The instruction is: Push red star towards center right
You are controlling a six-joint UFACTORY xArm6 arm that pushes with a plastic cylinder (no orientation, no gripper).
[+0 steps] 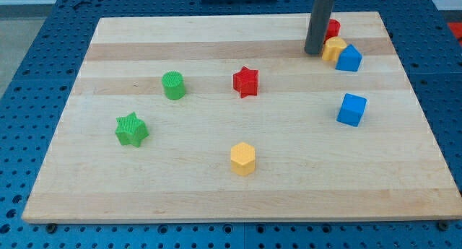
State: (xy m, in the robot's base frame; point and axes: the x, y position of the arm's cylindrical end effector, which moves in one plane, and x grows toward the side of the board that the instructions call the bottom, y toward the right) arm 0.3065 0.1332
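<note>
The red star (245,81) lies a little above the board's middle. My tip (313,53) rests on the board near the view's top right, well to the right of and above the red star. It stands just left of a cluster: a red block (333,28) partly hidden behind the rod, a yellow block (333,50) and a blue block (349,59).
A blue cube (352,110) sits at the centre right. A green cylinder (173,85) and a green star (131,129) lie on the left. A yellow hexagonal block (243,159) lies at the bottom middle. The wooden board (108,191) rests on a blue perforated table.
</note>
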